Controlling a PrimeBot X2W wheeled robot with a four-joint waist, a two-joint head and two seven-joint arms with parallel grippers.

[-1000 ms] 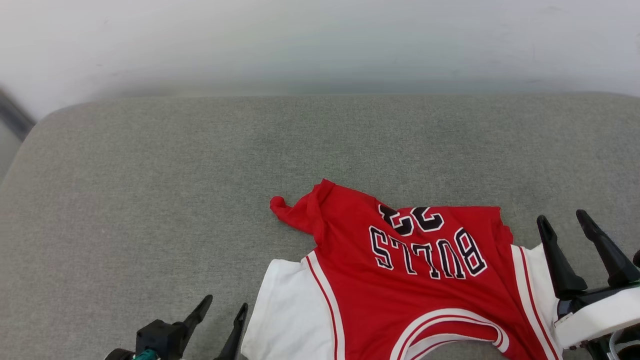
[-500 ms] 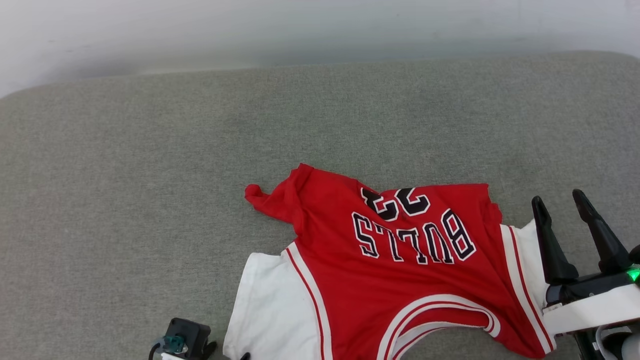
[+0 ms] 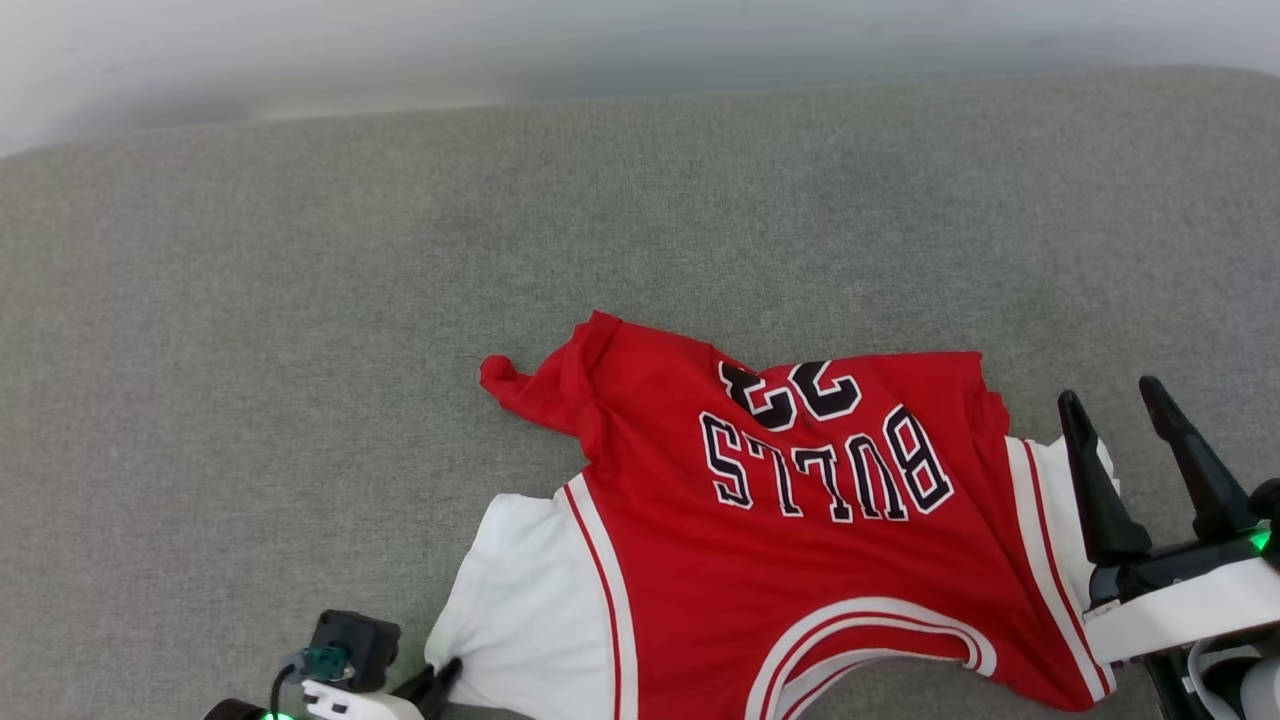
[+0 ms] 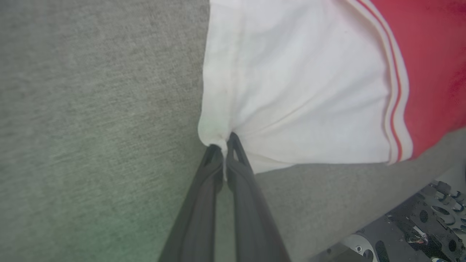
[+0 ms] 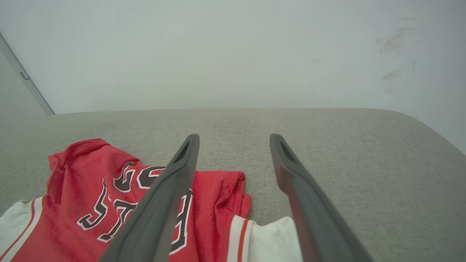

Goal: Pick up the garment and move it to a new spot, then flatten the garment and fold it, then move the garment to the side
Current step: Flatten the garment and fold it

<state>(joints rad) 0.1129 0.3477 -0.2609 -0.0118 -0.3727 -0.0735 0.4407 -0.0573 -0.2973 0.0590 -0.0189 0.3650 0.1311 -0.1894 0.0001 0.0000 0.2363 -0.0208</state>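
L fingers closed since prior, onto garment | R fingers apart

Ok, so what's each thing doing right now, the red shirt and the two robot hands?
red jersey shirt with white sleeves and black "BULLS 23" lettering: lying unfolded and wrinkled on the grey fabric surface, lettering up.
left gripper: shut on the corner of one white sleeve.
right gripper: open, holding nothing, by the other white sleeve.
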